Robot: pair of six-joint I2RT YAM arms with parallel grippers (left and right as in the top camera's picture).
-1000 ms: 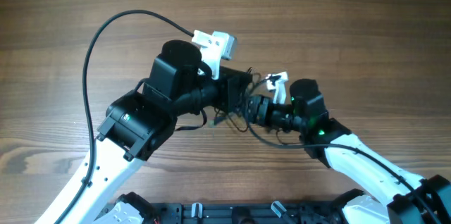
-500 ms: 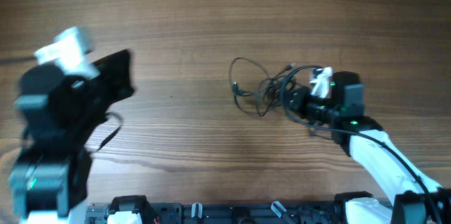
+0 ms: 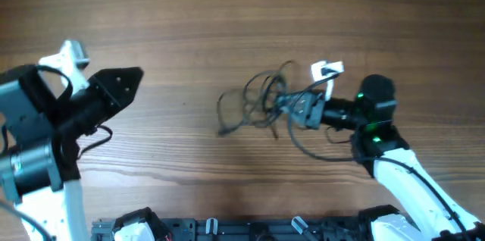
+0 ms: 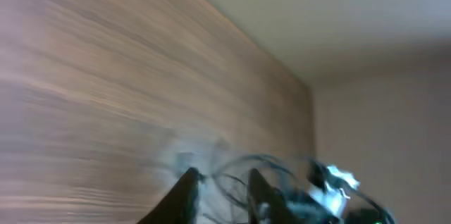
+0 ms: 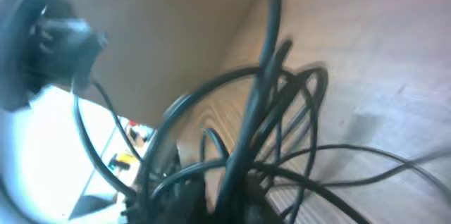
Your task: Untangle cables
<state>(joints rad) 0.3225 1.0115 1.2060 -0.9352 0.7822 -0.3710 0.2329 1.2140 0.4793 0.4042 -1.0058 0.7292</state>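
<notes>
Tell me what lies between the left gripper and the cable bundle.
Nothing but bare table. In the overhead view, plain wood runs from the left gripper to the cables.

1. The cables (image 3: pixel 261 98) hang in a loose bundle above the table (image 3: pixel 242 14), a little right of its middle.
2. One loop spreads out from the bundle's left side, and its end hangs toward the near edge.
3. The right gripper (image 3: pixel 299 109) is at the bundle's right edge, against the cords. Its arm reaches in from the near right corner.
4. The left gripper (image 3: pixel 130 83) is far to the left, well apart from the cables and pointing right toward them.
5. In the left wrist view, the cables (image 4: pixel 239 173) lie ahead of the left gripper (image 4: pixel 220 189), not touching it.
6. In the right wrist view, the cables (image 5: pixel 268 111) cross close in front of the camera. Blur hides whether any sit between the fingers.
</notes>
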